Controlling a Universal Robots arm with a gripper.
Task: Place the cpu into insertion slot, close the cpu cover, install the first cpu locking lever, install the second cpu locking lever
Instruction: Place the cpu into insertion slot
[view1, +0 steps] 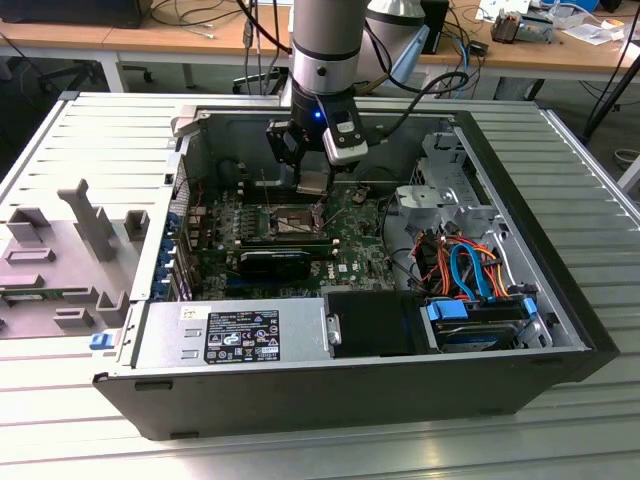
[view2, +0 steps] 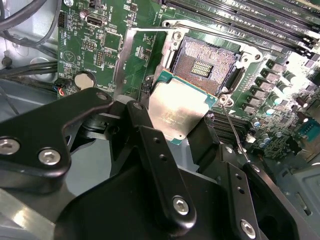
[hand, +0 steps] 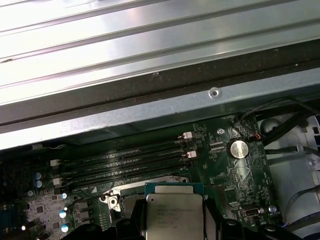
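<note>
We see the fingers (view2: 155, 150) clenched on the cpu (view2: 177, 112), which hangs tilted just beside, seemingly above, the open insertion slot (view2: 205, 62).

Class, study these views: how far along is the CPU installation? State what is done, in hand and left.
Done: nothing yet; the insertion slot lies bare, contacts showing. In hand: the gripper is shut on the cpu, held close by the slot, not in it. Left: seating the cpu, closing the cpu cover, which stands open, and both levers; one thin lever sticks up unlatched.
</note>
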